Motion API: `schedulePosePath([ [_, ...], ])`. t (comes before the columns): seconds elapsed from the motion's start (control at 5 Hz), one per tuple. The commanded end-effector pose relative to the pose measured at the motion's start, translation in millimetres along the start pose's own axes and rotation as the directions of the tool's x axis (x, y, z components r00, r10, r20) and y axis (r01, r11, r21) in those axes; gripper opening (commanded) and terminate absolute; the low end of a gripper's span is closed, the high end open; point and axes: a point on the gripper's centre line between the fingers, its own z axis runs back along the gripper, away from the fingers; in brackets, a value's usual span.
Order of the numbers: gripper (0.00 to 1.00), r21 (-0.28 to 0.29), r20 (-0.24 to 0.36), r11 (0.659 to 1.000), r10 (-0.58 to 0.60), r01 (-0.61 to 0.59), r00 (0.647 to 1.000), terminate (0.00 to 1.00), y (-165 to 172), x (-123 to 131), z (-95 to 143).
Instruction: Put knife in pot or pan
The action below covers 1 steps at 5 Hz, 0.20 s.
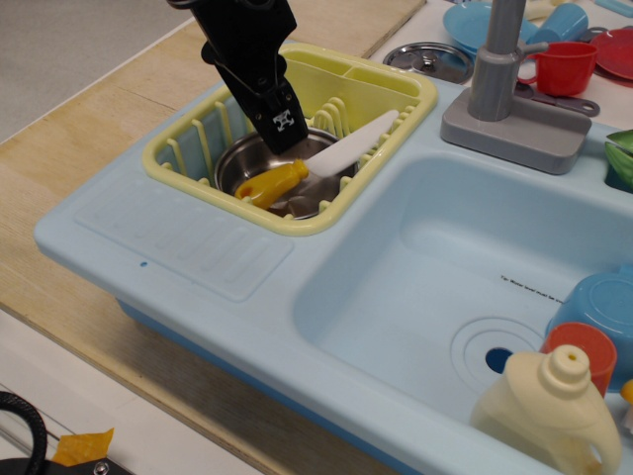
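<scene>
The knife point(273, 183) has a yellow-orange handle and a white blade point(351, 145). It lies tilted across the steel pot point(301, 199), handle low inside the pot and blade resting up over the pot's far right rim. The pot stands in the yellow dish rack point(188, 158). My black gripper point(280, 123) hangs just above the pot's back rim, a little above the handle and apart from it. Its jaws look open and hold nothing.
The rack sits on the light blue sink unit, left of the basin point(445, 267). A grey faucet point(495, 59), a metal lid point(427, 57) and a red cup point(566, 67) stand behind. A cream bottle point(549, 411) and a blue bowl point(593, 302) are at the right.
</scene>
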Motion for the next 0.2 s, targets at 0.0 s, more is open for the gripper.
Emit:
schedulePosePath([
  [0.0, 1.00, 0.031, 0.024, 1.000, -0.002, 0.002, 1.000, 1.00, 6.7, 4.1, 9.3],
])
